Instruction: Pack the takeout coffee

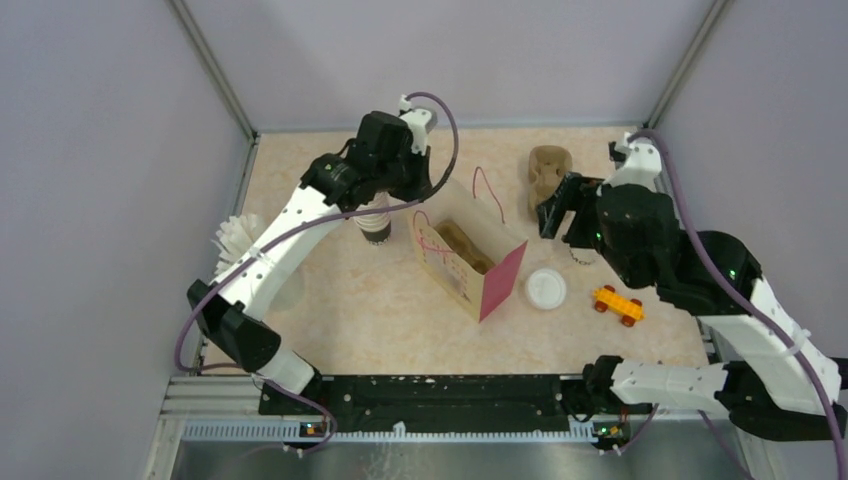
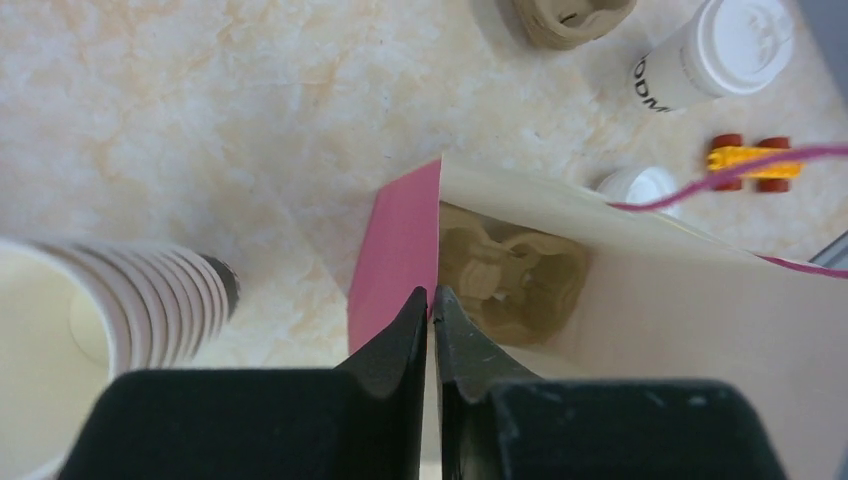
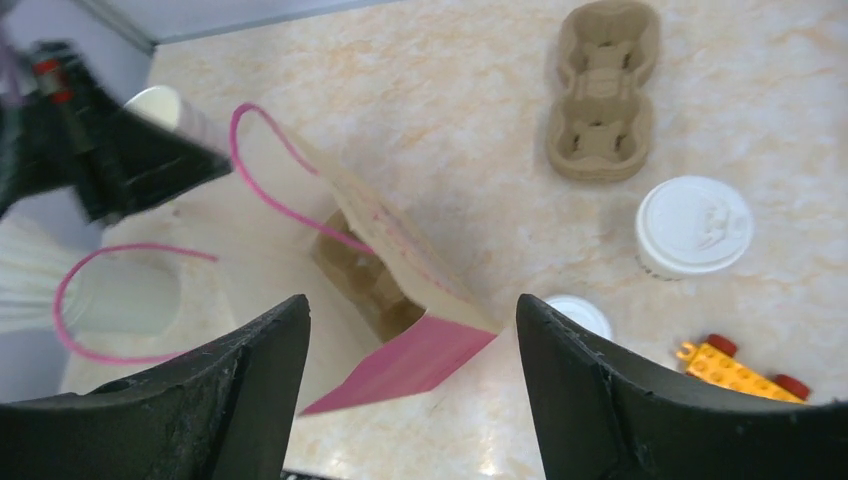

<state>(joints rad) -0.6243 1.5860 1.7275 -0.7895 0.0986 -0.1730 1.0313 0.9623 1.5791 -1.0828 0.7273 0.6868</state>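
Takeout coffee [image 3: 693, 225] stands untouched, right gripper [image 3: 410, 305] wide open, left gripper [image 2: 432, 296] pinching the bag [image 2: 650, 300] rim.

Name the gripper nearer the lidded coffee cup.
Right. The right gripper hovers open near the coffee cup; the left gripper pinches the rim of the paper bag, across it from the cup.
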